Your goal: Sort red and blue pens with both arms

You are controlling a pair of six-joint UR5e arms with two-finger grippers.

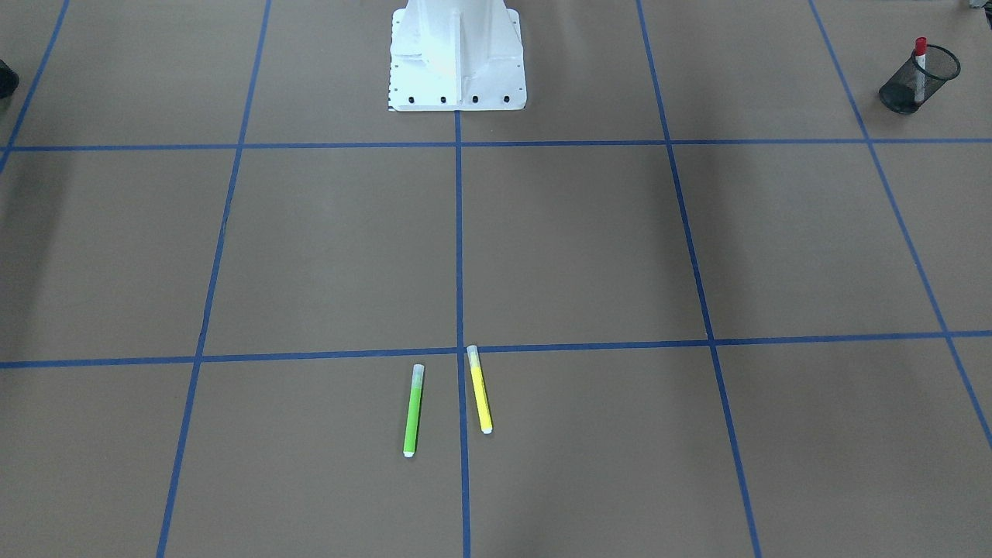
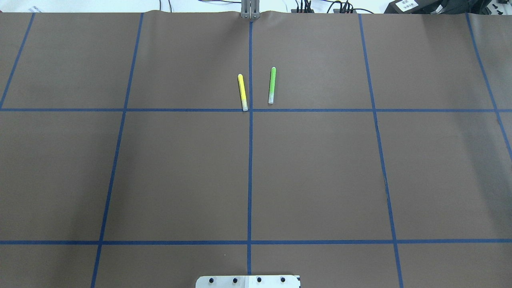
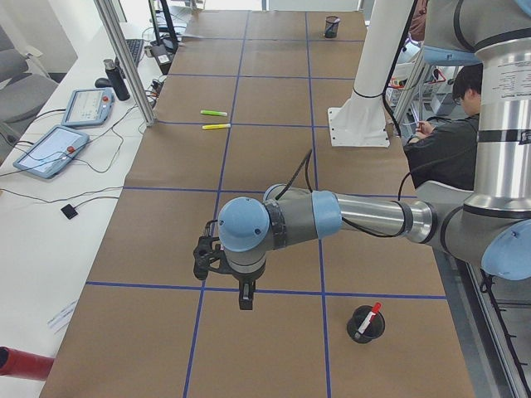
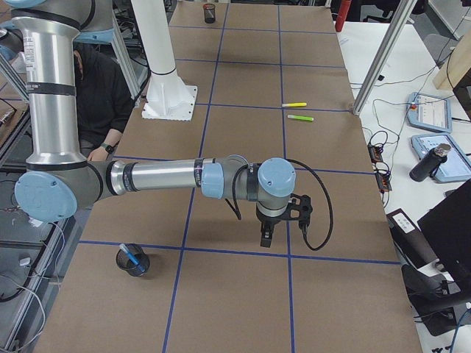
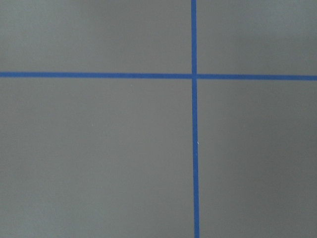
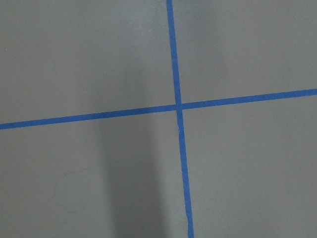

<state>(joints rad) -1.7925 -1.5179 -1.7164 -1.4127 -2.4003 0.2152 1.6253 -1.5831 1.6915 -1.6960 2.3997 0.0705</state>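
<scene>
Both look sorted: red pen [image 1: 920, 62] in a mesh cup [image 1: 942, 74], blue pen [image 4: 129, 253] in a second cup [image 4: 141, 267]. Retreat likely remains; how wide the left gripper [image 3: 246, 296] and right gripper [image 4: 266, 237] stand cannot be told.

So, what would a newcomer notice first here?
The green marker and yellow marker lie side by side flanking the centre tape line, far from the robot's base. The red pen stands in a black mesh cup at the table's left end, the blue pen in a second cup at the right end.
</scene>
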